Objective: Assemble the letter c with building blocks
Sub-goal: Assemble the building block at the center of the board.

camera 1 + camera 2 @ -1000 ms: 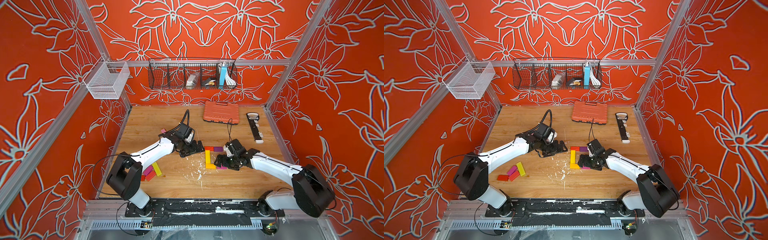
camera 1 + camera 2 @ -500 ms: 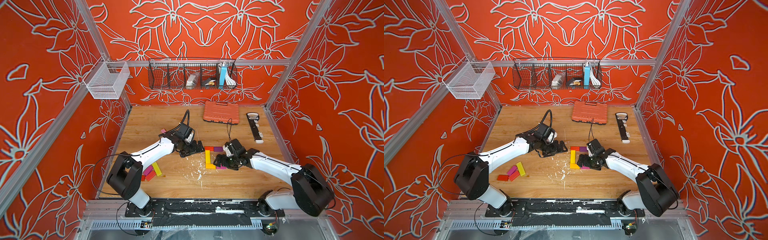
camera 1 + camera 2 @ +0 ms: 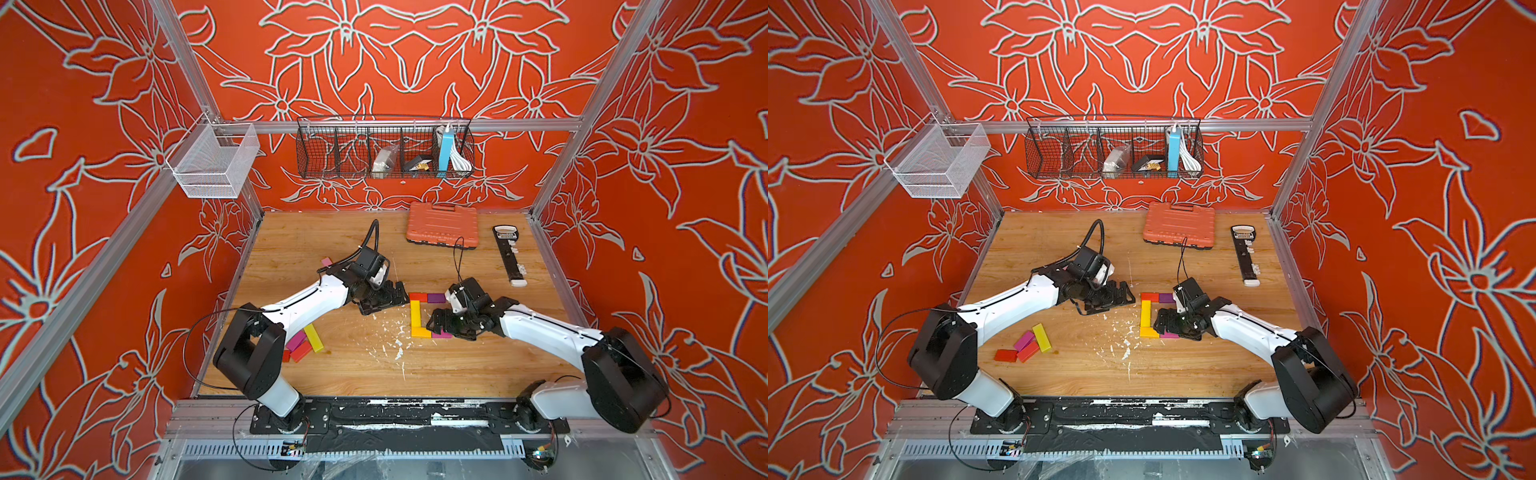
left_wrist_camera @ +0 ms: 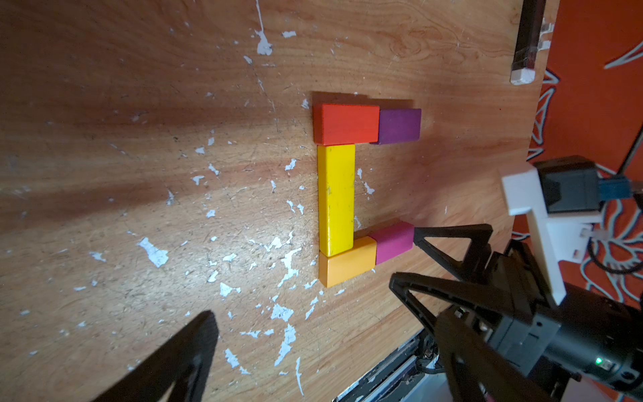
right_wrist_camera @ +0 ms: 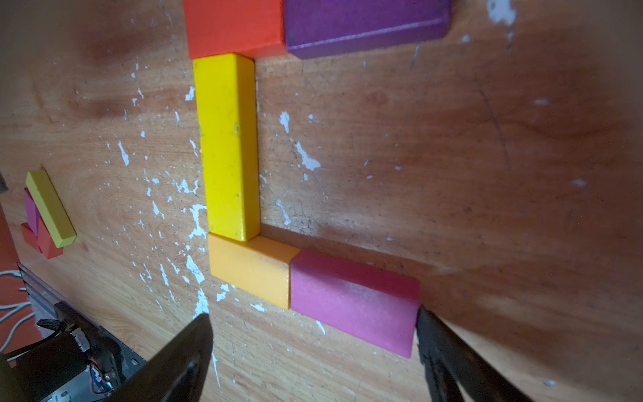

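Well off to the left of the yellow bar [image 4: 335, 198], the spare blocks [image 3: 1025, 345] lie in a loose heap on the bench [image 4: 139, 139]; I judge I need none of them. Nearer, just left of the bar's far end, my left fingers [image 3: 390, 297] hang spread wide and empty, well above the wood. The letter itself looks built from 5 blocks. The red block [image 4: 346, 123] and purple block [image 4: 398, 125] run rightward off the bar's far end, and the orange block [image 4: 348, 266] and magenta block [image 4: 395, 242] off its near end, every seam touching. My right fingers [image 5: 438, 344] are spread wide too, gripping nothing. 1 tip rests against the magenta block's outer end, right of the bar, and the other sits clear of the blocks. So the step is a last squaring-up, I think. I'd press lightly, straight along that arm toward the bar, so the orange block doesn't skid sideways, then lift straight up without dragging the magenta block back.
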You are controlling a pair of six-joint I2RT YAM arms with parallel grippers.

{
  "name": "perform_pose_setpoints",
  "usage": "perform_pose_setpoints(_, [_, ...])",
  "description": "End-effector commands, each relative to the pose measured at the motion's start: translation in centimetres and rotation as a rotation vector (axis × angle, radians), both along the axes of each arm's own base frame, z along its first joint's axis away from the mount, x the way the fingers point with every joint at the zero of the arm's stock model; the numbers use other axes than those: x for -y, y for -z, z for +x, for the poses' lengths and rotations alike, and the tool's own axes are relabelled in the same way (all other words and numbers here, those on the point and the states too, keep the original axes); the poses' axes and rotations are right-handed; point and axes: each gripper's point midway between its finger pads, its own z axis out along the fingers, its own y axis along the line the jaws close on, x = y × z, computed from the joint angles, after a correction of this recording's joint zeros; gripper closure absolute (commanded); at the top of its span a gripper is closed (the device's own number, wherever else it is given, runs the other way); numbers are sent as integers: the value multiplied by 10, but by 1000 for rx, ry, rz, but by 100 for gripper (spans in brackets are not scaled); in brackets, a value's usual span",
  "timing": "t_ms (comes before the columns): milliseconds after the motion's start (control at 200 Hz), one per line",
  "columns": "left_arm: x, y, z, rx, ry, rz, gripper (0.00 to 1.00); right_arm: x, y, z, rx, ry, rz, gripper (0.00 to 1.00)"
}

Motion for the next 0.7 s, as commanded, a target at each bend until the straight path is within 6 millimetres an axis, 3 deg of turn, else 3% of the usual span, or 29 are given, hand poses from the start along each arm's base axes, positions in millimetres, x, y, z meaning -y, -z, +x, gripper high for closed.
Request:
perform_pose_setpoints(0, [4,-3,3,11,-1,-1,2,2,3,-1,-14,13,-2,7])
perform_pose_setpoints(691, [3,-2,4,12,-2,2,2,1,5,0,-19,16,5,7])
